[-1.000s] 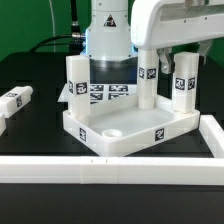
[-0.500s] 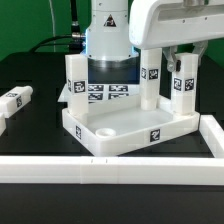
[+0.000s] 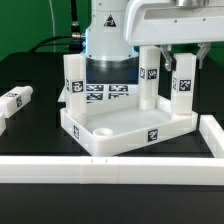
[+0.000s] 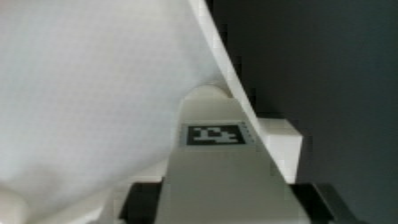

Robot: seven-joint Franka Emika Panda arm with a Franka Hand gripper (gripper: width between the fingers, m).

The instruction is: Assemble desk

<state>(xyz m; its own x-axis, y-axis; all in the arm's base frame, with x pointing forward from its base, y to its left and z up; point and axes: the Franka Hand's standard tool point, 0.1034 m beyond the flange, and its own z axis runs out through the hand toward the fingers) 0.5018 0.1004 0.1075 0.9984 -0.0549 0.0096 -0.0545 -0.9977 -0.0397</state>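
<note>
The desk top [image 3: 108,143] is plain white, with one small black-and-white tag on its near wall. The leg on the exterior view's left [image 3: 75,78], the middle leg [image 3: 147,72] and the leg on the exterior view's right [image 3: 183,88] are white, each with a black-and-white square tag. So is the loose leg [image 3: 18,100]. The surface [image 3: 40,135] is black. The marker board [image 3: 108,93] is white with black tag patterns. The border bars [image 3: 90,168] and the arm [image 3: 108,25] are white

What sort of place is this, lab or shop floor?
Likely a robotics lab bench: white border bars fencing a black table, the marker board, tagged desk legs, one leg in the gripper.
</note>
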